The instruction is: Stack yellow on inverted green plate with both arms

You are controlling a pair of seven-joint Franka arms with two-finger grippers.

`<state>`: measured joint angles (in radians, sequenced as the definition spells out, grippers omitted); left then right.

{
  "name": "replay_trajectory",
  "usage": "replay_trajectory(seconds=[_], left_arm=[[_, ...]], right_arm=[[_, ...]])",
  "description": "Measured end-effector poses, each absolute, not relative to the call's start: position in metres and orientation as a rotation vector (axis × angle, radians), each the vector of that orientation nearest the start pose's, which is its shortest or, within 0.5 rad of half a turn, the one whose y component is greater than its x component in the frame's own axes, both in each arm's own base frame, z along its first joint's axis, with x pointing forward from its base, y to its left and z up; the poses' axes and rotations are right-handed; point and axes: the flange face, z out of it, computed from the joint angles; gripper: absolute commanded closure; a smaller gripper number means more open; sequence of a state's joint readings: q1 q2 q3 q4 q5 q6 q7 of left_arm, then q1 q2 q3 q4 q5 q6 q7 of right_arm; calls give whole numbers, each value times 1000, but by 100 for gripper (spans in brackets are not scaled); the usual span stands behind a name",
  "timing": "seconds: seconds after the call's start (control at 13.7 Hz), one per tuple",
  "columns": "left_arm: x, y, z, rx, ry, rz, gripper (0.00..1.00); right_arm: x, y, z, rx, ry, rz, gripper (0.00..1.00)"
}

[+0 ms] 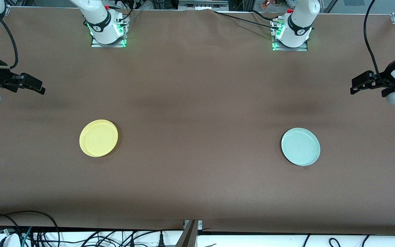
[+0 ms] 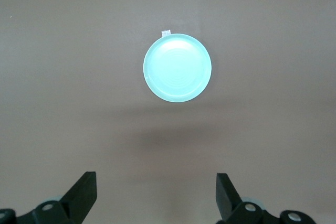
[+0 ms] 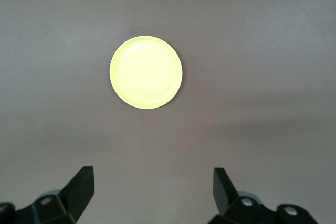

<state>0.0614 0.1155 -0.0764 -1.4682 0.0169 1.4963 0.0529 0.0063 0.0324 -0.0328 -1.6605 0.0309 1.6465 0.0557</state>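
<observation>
The yellow plate (image 1: 98, 138) (image 3: 146, 72) lies rim up on the brown table toward the right arm's end. The pale green plate (image 1: 300, 146) (image 2: 177, 68) lies rim up toward the left arm's end, a small white tag at its edge. My right gripper (image 1: 37, 87) (image 3: 153, 190) hangs open in the air at its end of the table, away from the yellow plate. My left gripper (image 1: 357, 86) (image 2: 156, 192) hangs open at the other end, away from the green plate. Neither holds anything.
The brown table (image 1: 197, 103) carries only the two plates, far apart. The arm bases (image 1: 107, 29) (image 1: 291, 34) stand along the table's edge farthest from the front camera. Cables (image 1: 29, 233) lie past the edge nearest that camera.
</observation>
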Motion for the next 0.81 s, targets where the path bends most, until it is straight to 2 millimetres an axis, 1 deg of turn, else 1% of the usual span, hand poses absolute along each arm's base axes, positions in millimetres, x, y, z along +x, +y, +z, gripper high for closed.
replay_trajectory(seconds=[0.07, 0.22, 0.44, 0.59, 0.73, 0.81], left_arm=[[584, -3, 595, -3131, 103, 152, 0], [591, 7, 578, -3132, 65, 199, 0], [606, 24, 540, -3132, -56, 241, 0], [614, 26, 503, -3133, -83, 233, 0], [620, 30, 456, -3133, -108, 253, 0], [621, 36, 432, -3133, -127, 288, 0]], right_arm=[[567, -12, 570, -3109, 133, 74, 0], [567, -14, 570, -3109, 138, 76, 0], [568, -15, 567, -3108, 143, 83, 0], [569, -16, 564, -3108, 144, 91, 0], [569, -16, 562, -3108, 146, 95, 0], [570, -16, 562, -3108, 146, 96, 0]])
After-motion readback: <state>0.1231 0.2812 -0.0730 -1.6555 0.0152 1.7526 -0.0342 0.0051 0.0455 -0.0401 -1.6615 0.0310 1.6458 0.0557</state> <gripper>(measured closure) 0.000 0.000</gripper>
